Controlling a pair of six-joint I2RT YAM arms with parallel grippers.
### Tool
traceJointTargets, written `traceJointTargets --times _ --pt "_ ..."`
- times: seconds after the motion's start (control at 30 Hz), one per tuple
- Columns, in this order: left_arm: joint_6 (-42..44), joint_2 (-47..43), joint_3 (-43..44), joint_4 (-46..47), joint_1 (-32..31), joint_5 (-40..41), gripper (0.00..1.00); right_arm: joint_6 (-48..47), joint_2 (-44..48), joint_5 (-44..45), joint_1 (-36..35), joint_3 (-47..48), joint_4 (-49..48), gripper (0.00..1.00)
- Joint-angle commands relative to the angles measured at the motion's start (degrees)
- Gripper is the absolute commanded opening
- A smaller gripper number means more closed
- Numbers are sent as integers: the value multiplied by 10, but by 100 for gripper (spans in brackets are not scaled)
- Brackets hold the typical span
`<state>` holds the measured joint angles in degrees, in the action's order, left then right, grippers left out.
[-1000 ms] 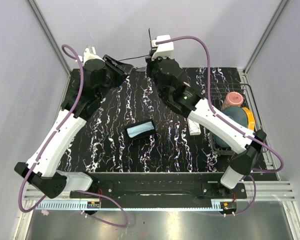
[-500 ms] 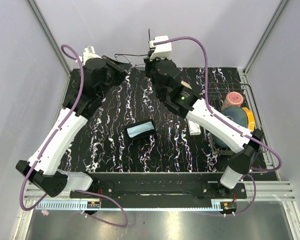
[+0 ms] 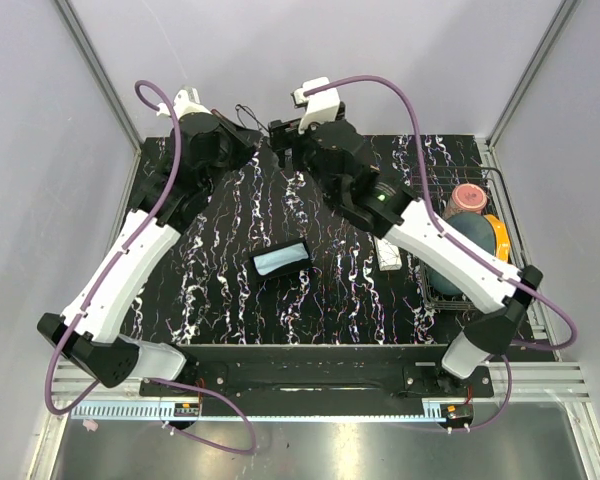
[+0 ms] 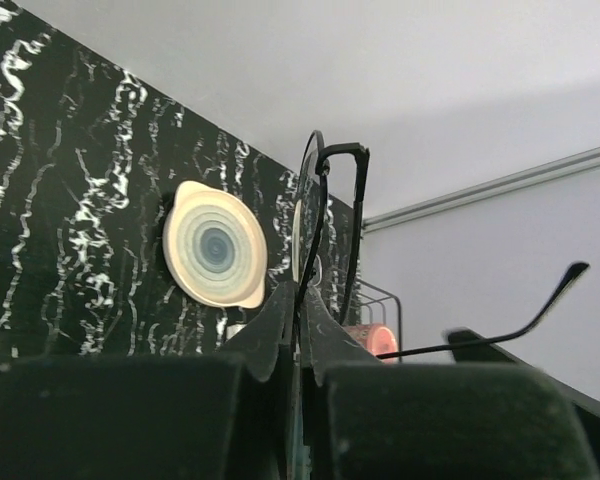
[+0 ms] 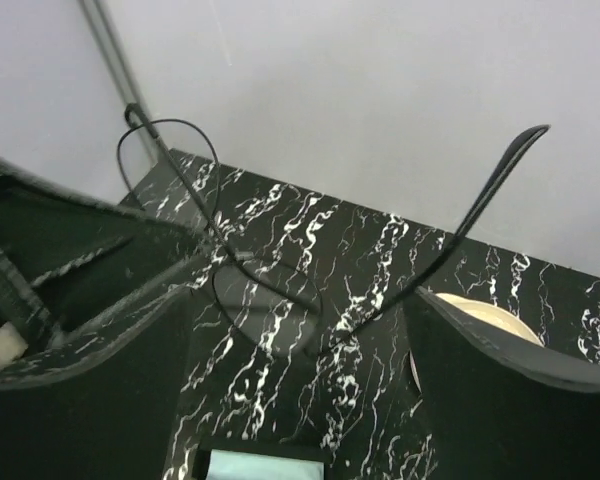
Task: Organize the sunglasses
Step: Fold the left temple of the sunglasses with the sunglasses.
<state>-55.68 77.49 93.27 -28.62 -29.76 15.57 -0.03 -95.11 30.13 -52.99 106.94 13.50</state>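
Sunglasses: aloft over the far edge of the tabletop, one temple splayed. Left tool: clamped on their frame. Right tool: fingers apart, close beside. Risk, we judge: the thin frame twists in that lone pinch, or the temple snags the right tool.

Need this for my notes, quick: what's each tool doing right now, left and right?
Left tool: closed, pinching the sunglasses by the frame.
Right tool: open, holding nothing.
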Motion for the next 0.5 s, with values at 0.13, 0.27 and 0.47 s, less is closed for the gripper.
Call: traceJointTargets --times 0.13,0.27,0.47 --pt "94 -31 5 5 64 -46 0 3 144 -127 10 1 45 97" --pt "128 -43 6 1 113 -152 0 -9 185 -190 48 -18 34 95" --pt "222 -68 14 -14 144 -340 0 67 174 -301 130 32 74 62"
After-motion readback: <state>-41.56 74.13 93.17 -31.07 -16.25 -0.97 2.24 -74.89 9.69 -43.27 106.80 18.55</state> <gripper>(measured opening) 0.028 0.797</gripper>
